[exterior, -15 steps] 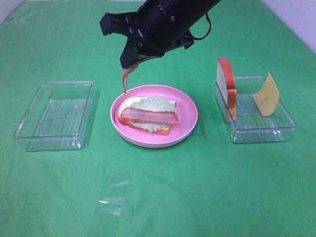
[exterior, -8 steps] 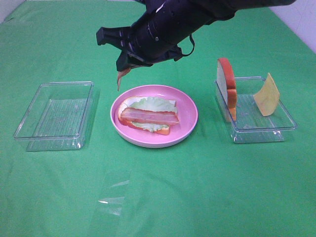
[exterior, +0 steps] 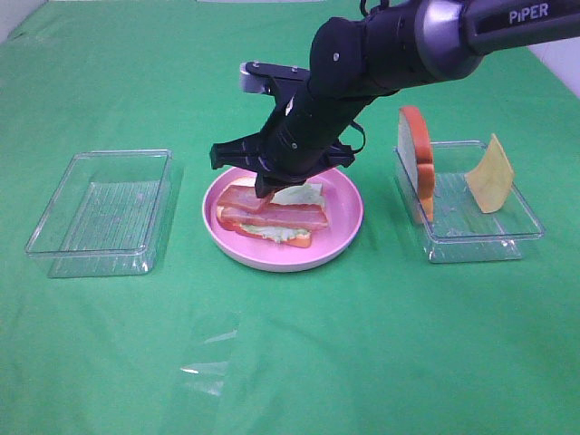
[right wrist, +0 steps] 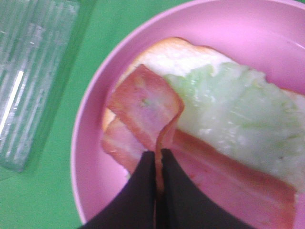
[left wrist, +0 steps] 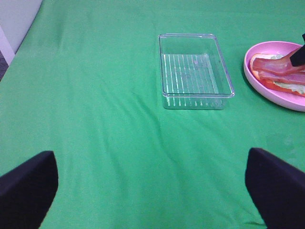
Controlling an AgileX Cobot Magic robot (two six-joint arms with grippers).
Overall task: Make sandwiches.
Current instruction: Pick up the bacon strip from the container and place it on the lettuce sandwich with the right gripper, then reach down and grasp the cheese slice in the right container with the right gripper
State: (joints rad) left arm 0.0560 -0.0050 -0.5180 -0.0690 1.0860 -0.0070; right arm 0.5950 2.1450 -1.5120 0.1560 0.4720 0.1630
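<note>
Bacon laying on the open stack. The right gripper [exterior: 265, 188] reaches across the middle and hangs low over the plate [exterior: 349, 220]. Its jaws are pinched almost closed on one end of the held strip [right wrist: 143, 107]. The free part of that strip rests on the left end of the lower bread [right wrist: 176, 52], then folds back up to the jaws, so it lies doubled rather than flat. The lettuce [right wrist: 228, 105] covers the rest of the slice. The first strip [exterior: 283, 217] lies flat along the near edge of the stack, its long axis running left to right in the exterior view.

The relation that governs the coming move is that the held strip's landed end sits to the left of the jaws, while the bare lettuce lies to their right, behind the first strip. The likely need is to unfold the strip by travel rightward, parallel to the first strip, before the jaws part. Release where they hang now would probably leave a folded heap at the left end.

The left gripper [left wrist: 152, 187] is well apart from the plate, on the far side of the left tray [left wrist: 193, 71], with its jaws wide and holding nothing. The right arm is therefore the nearer one. The top bread [exterior: 417, 163] stands on edge against the left wall of the right tray [exterior: 480, 243]. The cheese [exterior: 490, 175] leans inside that tray. Both are not yet on the stack.
</note>
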